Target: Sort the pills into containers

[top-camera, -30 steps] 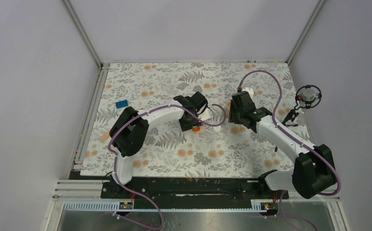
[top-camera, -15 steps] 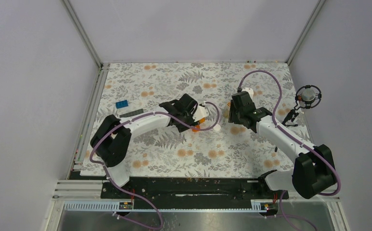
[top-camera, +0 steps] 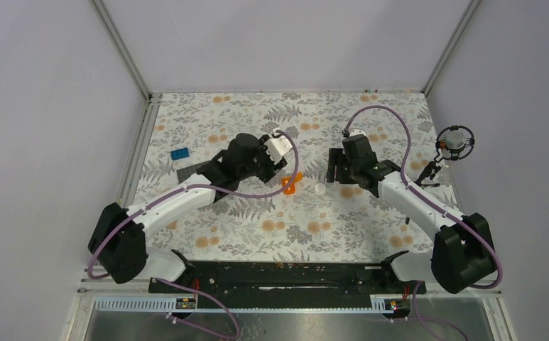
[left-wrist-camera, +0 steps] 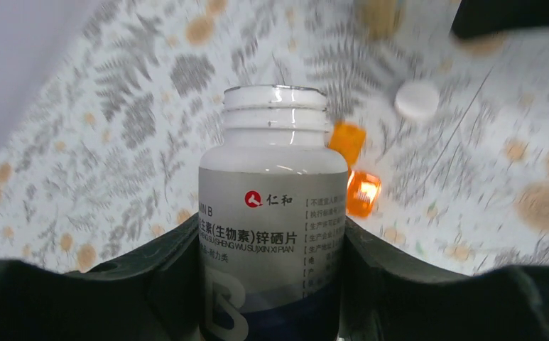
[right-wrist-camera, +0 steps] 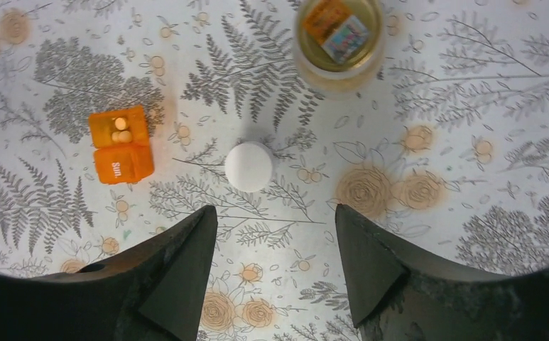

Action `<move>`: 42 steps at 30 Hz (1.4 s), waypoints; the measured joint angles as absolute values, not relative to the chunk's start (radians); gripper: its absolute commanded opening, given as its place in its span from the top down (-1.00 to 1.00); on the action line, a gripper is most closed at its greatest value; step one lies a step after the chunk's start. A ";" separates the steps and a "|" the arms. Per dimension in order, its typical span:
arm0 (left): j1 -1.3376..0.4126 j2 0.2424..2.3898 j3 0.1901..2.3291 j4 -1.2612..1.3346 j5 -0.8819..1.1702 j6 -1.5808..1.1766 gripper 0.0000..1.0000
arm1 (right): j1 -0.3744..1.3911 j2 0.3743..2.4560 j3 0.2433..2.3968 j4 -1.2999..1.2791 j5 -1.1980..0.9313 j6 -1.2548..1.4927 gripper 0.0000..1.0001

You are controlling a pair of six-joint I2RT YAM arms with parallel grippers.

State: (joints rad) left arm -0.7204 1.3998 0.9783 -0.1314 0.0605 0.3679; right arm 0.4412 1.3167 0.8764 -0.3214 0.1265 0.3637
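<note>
My left gripper (left-wrist-camera: 271, 238) is shut on a white-and-dark little bottle (left-wrist-camera: 273, 206), which has no cap and is held above the table (top-camera: 276, 144). A translucent orange hinged-lid box (right-wrist-camera: 121, 144) lies open on the cloth with small pale pills (right-wrist-camera: 121, 129) in one half. In the top view this orange box (top-camera: 291, 182) sits between the arms. A white round cap (right-wrist-camera: 248, 166) lies next to it. A clear tan bottle (right-wrist-camera: 339, 35) stands open just beyond the cap. My right gripper (right-wrist-camera: 275, 213) hangs open over the cloth near the cap, holding nothing.
A blue brick (top-camera: 180, 153) and a dark grey plate (top-camera: 189, 172) lie at the left side of the flowered cloth. A black round fixture (top-camera: 455, 141) sits on the right wall. A metal frame rail (top-camera: 131, 170) borders the cloth on the left.
The left arm has lifted the white bottle, uncovering more of the orange box. The right gripper has shifted slightly left and its jaws stand wider.
</note>
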 measured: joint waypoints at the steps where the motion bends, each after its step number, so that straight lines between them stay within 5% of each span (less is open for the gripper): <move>1: -0.714 1.377 0.972 -0.091 0.077 0.345 1.00 | 0.441 1.319 0.876 -0.313 0.105 0.358 -0.50; 17: -0.550 1.252 0.774 0.834 0.452 -0.331 1.00 | 0.505 1.655 1.016 -0.340 0.038 0.275 -0.55; 32: -0.528 1.298 0.786 0.889 0.649 -0.382 1.00 | 0.557 1.798 1.092 -0.385 0.090 0.238 -0.19; 42: -0.522 1.316 0.796 0.894 0.777 -0.287 1.00 | 0.558 1.815 1.111 -0.396 0.118 0.231 0.23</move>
State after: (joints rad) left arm -0.5220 1.3163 0.7963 0.8936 0.7773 -0.2867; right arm 0.5579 1.8153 1.1114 -0.3958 0.1184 0.2310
